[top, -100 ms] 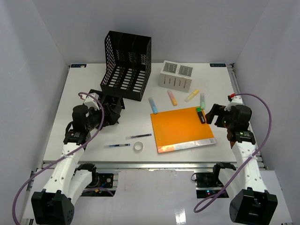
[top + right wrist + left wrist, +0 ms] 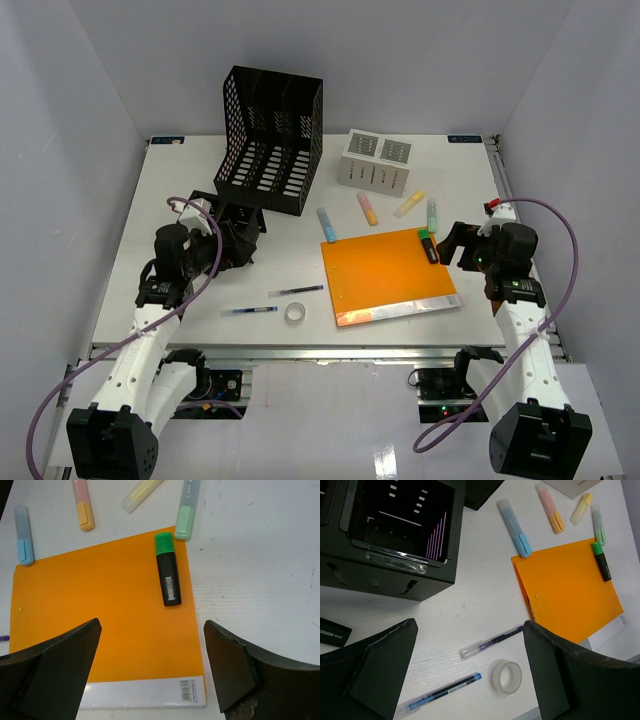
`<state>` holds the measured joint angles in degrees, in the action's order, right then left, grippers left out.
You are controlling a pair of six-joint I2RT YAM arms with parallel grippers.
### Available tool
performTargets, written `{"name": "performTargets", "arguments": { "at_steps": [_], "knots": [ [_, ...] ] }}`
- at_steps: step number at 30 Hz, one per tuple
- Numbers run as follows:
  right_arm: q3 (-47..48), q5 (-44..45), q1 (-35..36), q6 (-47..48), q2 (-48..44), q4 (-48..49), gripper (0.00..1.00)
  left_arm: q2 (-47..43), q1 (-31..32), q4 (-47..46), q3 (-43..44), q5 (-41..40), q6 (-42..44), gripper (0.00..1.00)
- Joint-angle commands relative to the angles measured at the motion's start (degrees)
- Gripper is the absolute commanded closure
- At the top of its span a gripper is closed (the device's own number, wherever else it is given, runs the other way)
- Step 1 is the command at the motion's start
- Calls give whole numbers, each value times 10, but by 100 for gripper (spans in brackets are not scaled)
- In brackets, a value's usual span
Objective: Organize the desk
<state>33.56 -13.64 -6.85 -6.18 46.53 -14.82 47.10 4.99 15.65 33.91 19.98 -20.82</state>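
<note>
The white desk [image 2: 200,290] holds an orange folder [image 2: 388,273] at the middle right, with a black and green marker [image 2: 429,245] on its far right corner. Beyond it lie blue [image 2: 326,224], orange [image 2: 367,208], yellow [image 2: 409,204] and green [image 2: 432,214] highlighters. Two pens [image 2: 300,290] [image 2: 254,310] and a tape roll [image 2: 295,313] lie near the front. My left gripper [image 2: 243,243] is open and empty above the desk, left of the pens [image 2: 492,641]. My right gripper [image 2: 453,245] is open and empty over the folder's right edge [image 2: 125,615], near the marker [image 2: 166,575].
A black mesh file rack [image 2: 270,140] stands at the back left. A white perforated organiser box [image 2: 375,162] stands at the back middle. A small black box [image 2: 332,632] lies by the rack's base. A metal rail [image 2: 320,352] runs along the front edge.
</note>
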Motion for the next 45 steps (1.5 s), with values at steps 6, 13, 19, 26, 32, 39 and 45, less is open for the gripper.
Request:
{"name": "performTargets", "arguments": {
  "at_steps": [6, 13, 19, 26, 32, 39, 45],
  "knots": [
    [108, -254, 50, 251, 59, -57, 10, 23, -7, 25, 26, -35, -29, 2],
    [157, -129, 156, 345, 144, -133, 10, 60, -124, 63, 26, 26, -88, 13],
    [153, -198, 178, 390, 168, -157, 10, 110, -163, 99, 38, 9, -107, 16],
    [94, -292, 148, 397, 146, -112, 10, 189, -172, 149, 85, -102, -128, 18],
    [85, -308, 147, 394, 110, -107, 10, 272, -173, 174, 128, -220, -149, 21],
    [84, -316, 147, 390, 94, -107, 10, 336, -173, 177, 160, -249, -158, 22],
    [83, -322, 147, 390, 87, -108, 10, 383, -173, 172, 179, -261, -152, 23]
  ]
}}
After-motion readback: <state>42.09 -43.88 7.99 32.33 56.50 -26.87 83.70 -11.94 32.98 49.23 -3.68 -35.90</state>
